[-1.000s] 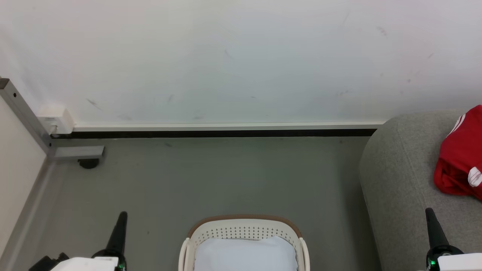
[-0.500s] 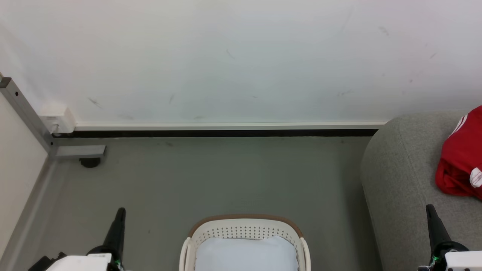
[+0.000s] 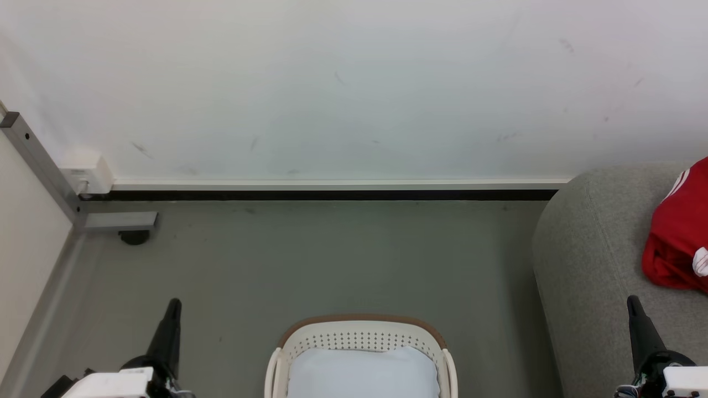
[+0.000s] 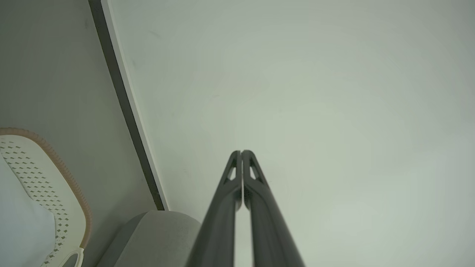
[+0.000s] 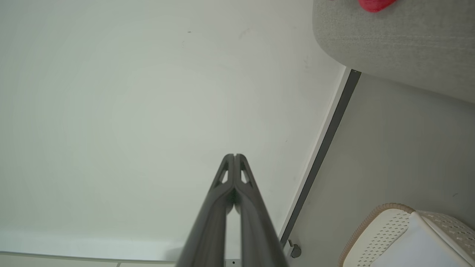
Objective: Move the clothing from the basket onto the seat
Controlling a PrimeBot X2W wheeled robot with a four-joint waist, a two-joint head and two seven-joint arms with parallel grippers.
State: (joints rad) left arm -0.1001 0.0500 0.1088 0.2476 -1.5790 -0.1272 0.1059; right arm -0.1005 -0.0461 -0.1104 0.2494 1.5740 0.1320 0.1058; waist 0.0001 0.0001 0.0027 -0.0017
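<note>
A red piece of clothing (image 3: 679, 243) with white trim lies bunched on the grey seat (image 3: 586, 260) at the right edge of the head view; a red scrap of the clothing (image 5: 374, 4) tops the seat (image 5: 393, 44) in the right wrist view. The cream basket (image 3: 359, 338) with its tan rim stands at the bottom centre, holding a pale bluish-white cloth (image 3: 359, 376). My left gripper (image 3: 173, 305) is shut and empty left of the basket. My right gripper (image 3: 632, 301) is shut and empty over the seat's front. Both wrist views show my left gripper (image 4: 241, 152) and right gripper (image 5: 234, 155) with fingers pressed together toward the wall.
A white wall (image 3: 354, 88) with a dark baseboard (image 3: 321, 195) runs behind the grey floor (image 3: 332, 260). A metal frame foot with a castor (image 3: 119, 224) and a white box (image 3: 86, 171) sit at the far left. The basket (image 4: 48, 185) and seat corner (image 4: 156, 237) appear in the left wrist view.
The head camera has shifted slightly, so the picture slid a little to the right. Both grippers sit a bit higher and farther outward in the view, staying shut.
</note>
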